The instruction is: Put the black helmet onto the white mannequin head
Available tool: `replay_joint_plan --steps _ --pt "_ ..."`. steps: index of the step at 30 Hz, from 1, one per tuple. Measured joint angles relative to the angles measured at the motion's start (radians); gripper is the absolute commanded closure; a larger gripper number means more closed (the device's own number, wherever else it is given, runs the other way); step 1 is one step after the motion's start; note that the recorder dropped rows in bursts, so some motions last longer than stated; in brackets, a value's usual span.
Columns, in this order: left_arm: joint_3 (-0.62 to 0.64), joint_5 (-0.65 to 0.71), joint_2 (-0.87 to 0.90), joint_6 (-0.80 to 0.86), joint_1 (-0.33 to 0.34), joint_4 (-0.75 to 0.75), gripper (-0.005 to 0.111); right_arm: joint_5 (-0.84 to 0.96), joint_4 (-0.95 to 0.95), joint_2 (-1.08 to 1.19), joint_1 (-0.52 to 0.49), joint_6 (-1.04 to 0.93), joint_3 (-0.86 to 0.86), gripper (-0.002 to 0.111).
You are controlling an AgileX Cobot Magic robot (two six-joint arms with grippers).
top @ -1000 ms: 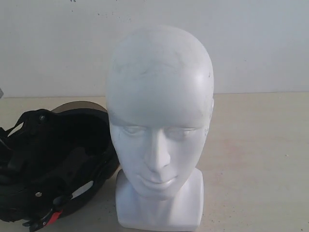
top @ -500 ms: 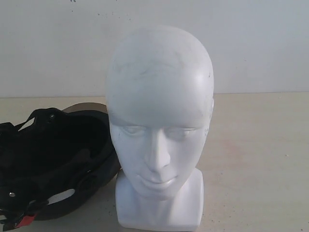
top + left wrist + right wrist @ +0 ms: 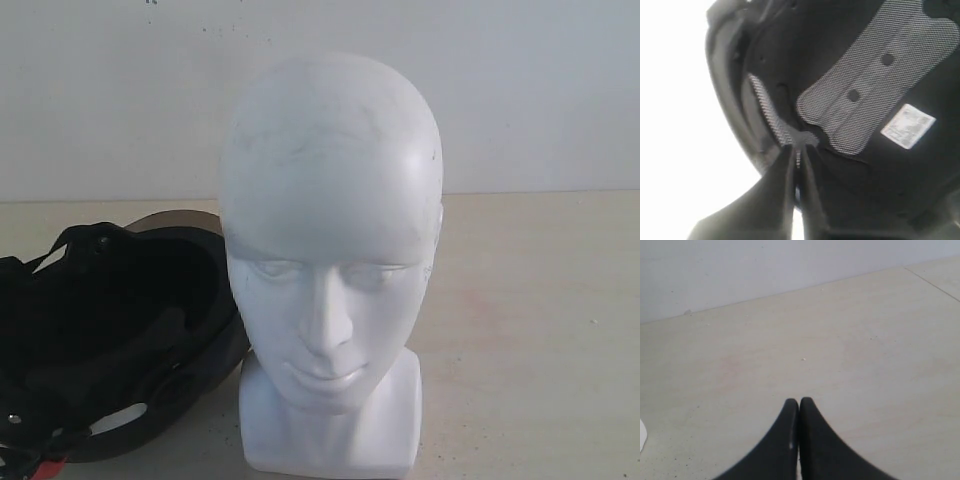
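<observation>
The white mannequin head [image 3: 330,250] stands upright on its squared neck base in the middle of the exterior view, face toward the camera. The black helmet [image 3: 110,340] is just left of it, its open side turned toward the camera so the dark padding and straps show. My left gripper [image 3: 798,150] is shut on the helmet's rim, pinching a strip of grey mesh lining; the helmet's padded interior [image 3: 865,100] fills that view. My right gripper [image 3: 799,402] is shut with nothing in it, over bare table. Neither gripper shows in the exterior view.
The pale beige table [image 3: 530,330] stretches to the right of the head. A plain white wall [image 3: 540,90] stands behind it. A white label [image 3: 907,125] is stuck inside the helmet.
In the exterior view the helmet has shifted left and downward, and its red tab has slid to the bottom left corner. The mannequin head has not moved.
</observation>
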Motion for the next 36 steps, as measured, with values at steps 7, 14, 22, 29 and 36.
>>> replay_joint_plan --steps 7,14,22,29,36 --pt "0.000 0.056 0.000 -0.034 0.000 -0.003 0.102 0.000 0.000 0.000 0.000 0.000 0.000 0.108" --pt "0.000 0.112 0.000 0.072 0.000 -0.140 0.102 0.000 0.000 0.000 0.000 0.000 0.000 0.108" --pt "0.000 0.137 0.002 0.167 0.000 -0.294 0.102 0.000 0.000 0.000 0.000 0.000 0.000 0.108" --pt "0.000 0.139 0.002 0.251 0.000 -0.448 0.102 0.000 0.000 0.000 0.000 0.000 0.000 0.108" --pt "-0.002 0.148 0.002 0.417 0.000 -0.648 0.102 0.000 0.000 0.000 0.000 0.000 0.000 0.108"
